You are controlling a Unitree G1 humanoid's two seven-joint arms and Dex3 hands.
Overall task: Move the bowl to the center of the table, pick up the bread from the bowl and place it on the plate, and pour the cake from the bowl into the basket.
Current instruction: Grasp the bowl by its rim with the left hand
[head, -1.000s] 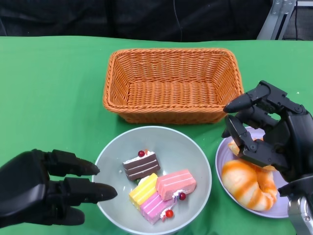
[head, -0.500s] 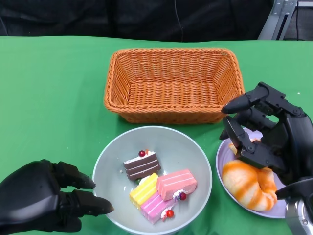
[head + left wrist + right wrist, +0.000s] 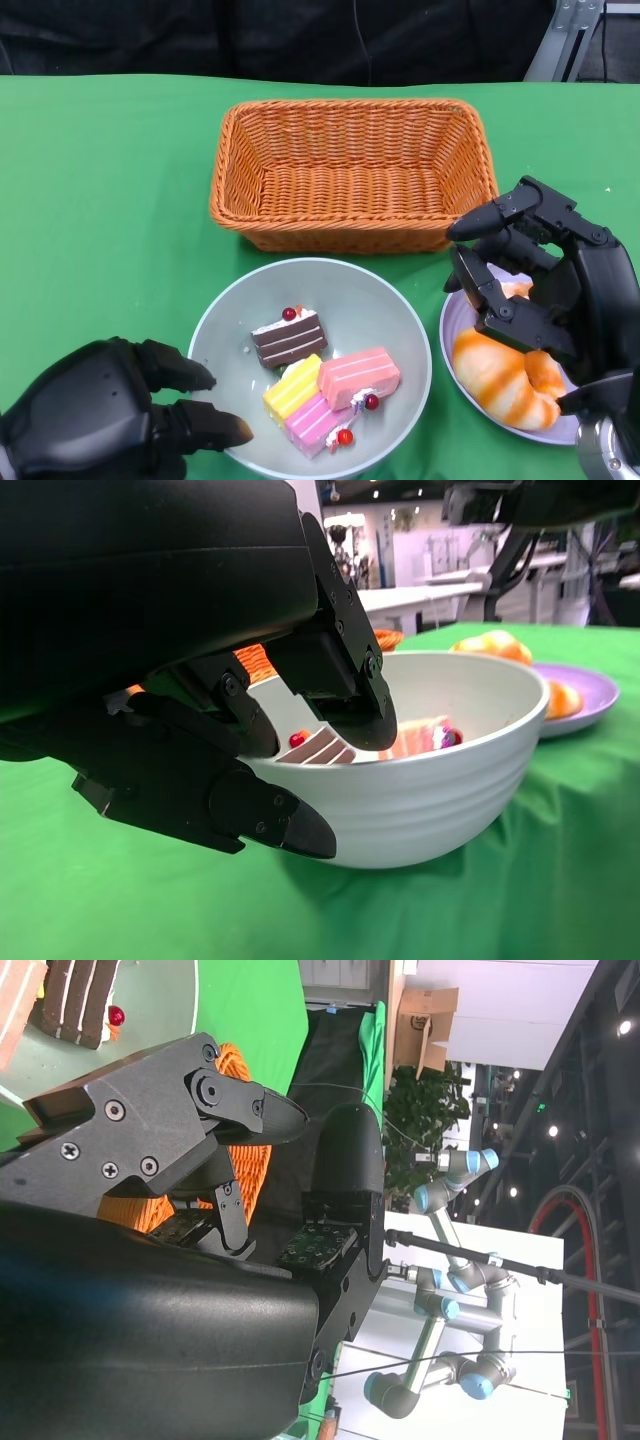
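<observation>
Plate [image 3: 455, 330] partly behind right hand [image 3: 545, 285]

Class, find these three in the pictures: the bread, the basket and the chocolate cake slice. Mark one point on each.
bread [image 3: 500, 378]: head view, on its orange crust, middle.
basket [image 3: 345, 232]: head view, on its woven front wall.
chocolate cake slice [image 3: 288, 341]: head view, on its striped side.

1. The basket [image 3: 353, 172] stands toward the far edge of the table [image 3: 100, 200], near its middle.
2. The bowl [image 3: 390, 320] sits at the near edge, just in front of the basket.
3. Cake pieces [image 3: 320, 375] lie together in the bowl.
4. The plate [image 3: 455, 320] lies just right of the bowl, near the table's right edge.
5. The bread [image 3: 505, 375] lies on the plate.
6. The left hand [image 3: 110, 420] is at the bowl's left rim; the right hand [image 3: 535, 280] is over the plate.
</observation>
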